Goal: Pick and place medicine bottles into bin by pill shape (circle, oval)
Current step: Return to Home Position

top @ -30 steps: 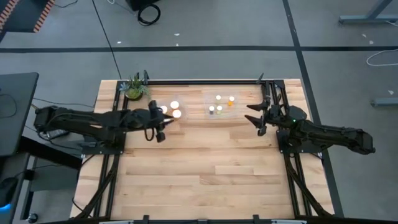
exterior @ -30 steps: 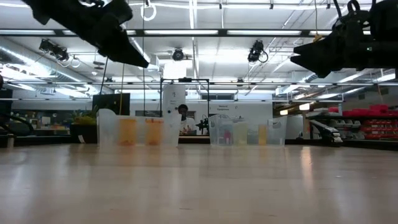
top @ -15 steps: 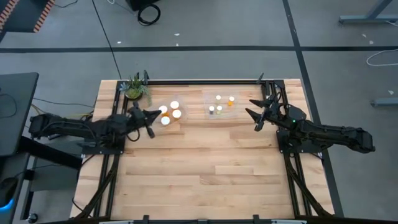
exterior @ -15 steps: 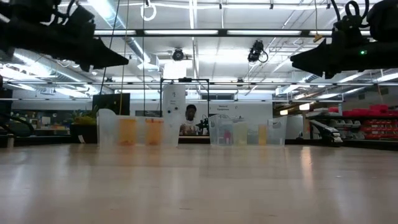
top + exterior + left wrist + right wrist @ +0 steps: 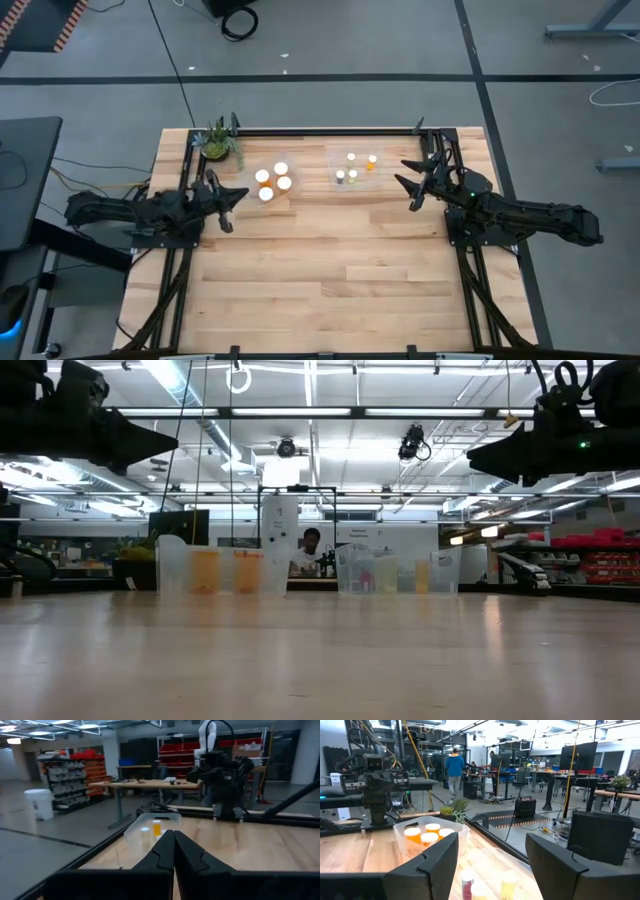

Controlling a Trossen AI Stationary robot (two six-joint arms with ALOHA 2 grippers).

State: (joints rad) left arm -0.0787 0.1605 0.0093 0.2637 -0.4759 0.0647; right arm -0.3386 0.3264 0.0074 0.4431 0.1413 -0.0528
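Observation:
Two clear bins stand at the table's far side. The left bin [image 5: 270, 183] holds several wide-capped bottles [image 5: 281, 170] with orange bodies [image 5: 413, 836]. The right bin [image 5: 355, 168] holds several narrower bottles [image 5: 351, 157]. My left gripper [image 5: 235, 195] is shut and empty, raised above the table left of the left bin; in the left wrist view its fingers [image 5: 173, 845] meet. My right gripper [image 5: 405, 185] is open and empty, raised right of the right bin, with its fingers [image 5: 437, 857] wide apart.
A small green potted plant [image 5: 216, 143] stands at the far left corner, just beyond the left bin. A black frame rail [image 5: 330, 130] runs along the far edge. Bare wood [image 5: 330, 270] fills the middle and near part of the table. People show in the room behind.
My left gripper has drawn back from beside the left bin toward the table's left edge, staying raised. My right gripper has moved slightly toward the far edge. The bins and bottles have stayed in place.

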